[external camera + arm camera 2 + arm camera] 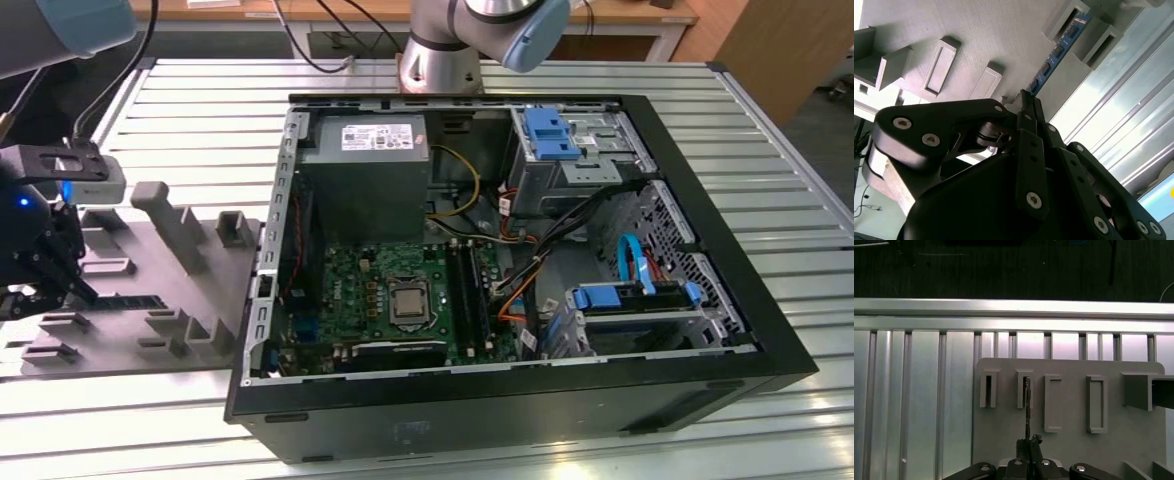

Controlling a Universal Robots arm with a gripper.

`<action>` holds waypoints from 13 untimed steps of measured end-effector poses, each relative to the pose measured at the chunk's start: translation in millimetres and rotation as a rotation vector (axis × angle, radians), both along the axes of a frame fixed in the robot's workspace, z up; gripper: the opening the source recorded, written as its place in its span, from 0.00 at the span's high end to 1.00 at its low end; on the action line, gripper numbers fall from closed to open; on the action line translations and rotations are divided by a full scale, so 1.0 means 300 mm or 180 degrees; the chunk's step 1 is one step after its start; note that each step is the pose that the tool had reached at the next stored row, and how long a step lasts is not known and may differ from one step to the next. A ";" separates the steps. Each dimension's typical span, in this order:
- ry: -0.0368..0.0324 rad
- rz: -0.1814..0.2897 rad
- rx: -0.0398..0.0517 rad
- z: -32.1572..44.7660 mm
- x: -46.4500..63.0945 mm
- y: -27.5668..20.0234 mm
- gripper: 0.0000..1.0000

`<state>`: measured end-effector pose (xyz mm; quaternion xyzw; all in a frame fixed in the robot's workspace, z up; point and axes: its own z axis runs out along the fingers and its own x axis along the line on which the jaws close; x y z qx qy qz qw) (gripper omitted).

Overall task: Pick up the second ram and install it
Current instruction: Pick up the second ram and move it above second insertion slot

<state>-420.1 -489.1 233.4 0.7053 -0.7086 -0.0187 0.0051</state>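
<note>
The second ram [1056, 52] is a thin dark-blue stick with small chips, held on edge in my gripper above the grey fixture plate [979, 35]. In the first wrist view the second ram [1027, 407] appears edge-on as a thin dark line running from over a slot block down to my gripper [1029, 442]. My gripper [1026, 100] has its black fingers pressed together on the stick's near end. In the exterior view my gripper [60, 290] hangs at the far left over the fixture plate [147, 340], with the second ram [131, 301] showing as a dark strip in its grip.
An open black computer case [534, 400] fills the middle of the ribbed metal table [787, 180]. Inside it are a green motherboard [340, 290] with long black memory slots [465, 285], a power supply [363, 170], blue drive bays [554, 135] and loose cables. Raised blocks [167, 215] stand on the fixture.
</note>
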 end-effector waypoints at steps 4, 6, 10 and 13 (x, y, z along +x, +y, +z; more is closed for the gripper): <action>0.0000 -0.0001 0.0000 0.009 0.000 0.000 0.87; 0.0000 -0.0001 0.0000 0.025 0.000 0.000 0.87; 0.0000 -0.0001 0.0000 0.065 0.000 0.000 0.87; 0.0000 -0.0001 0.0000 0.097 0.000 0.000 0.87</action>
